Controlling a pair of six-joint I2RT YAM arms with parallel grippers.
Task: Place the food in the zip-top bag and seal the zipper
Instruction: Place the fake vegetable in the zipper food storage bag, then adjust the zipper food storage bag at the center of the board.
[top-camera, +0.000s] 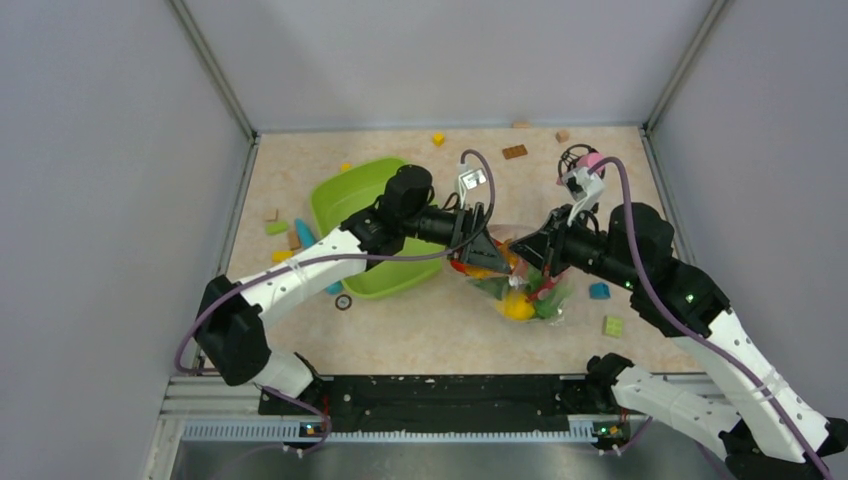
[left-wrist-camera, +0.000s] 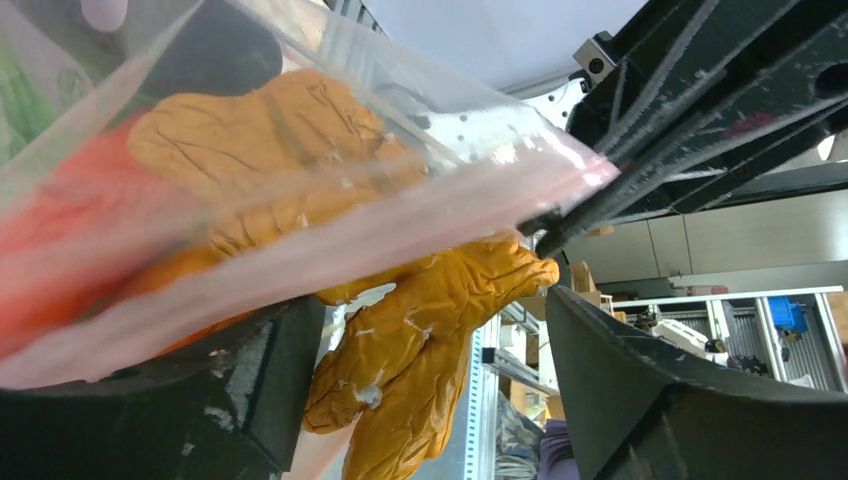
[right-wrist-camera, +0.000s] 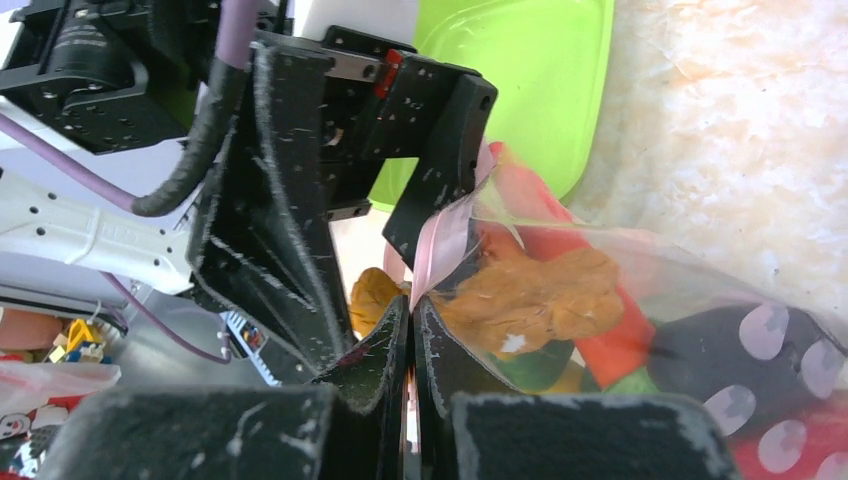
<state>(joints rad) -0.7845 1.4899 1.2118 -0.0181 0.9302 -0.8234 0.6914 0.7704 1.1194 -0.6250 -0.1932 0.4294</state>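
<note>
two grippers meet at the mouth of the zip-top bag (top-camera: 540, 298), which lies on the table (top-camera: 420, 335) at about three o'clock from the green tray (top-camera: 365, 205). the right gripper (right-wrist-camera: 410, 312) is clenched on the zipper (right-wrist-camera: 432, 245), the pink strip pinched between its fingers. the left gripper (left-wrist-camera: 430, 305) holds wrinkled orange food between its parted fingers, with the strip lying across one of them. food (top-camera: 528, 290) sits inside the bag: a wrinkled orange piece (right-wrist-camera: 530, 295), a red piece (right-wrist-camera: 545, 205) and a yellow piece (top-camera: 517, 308).
</note>
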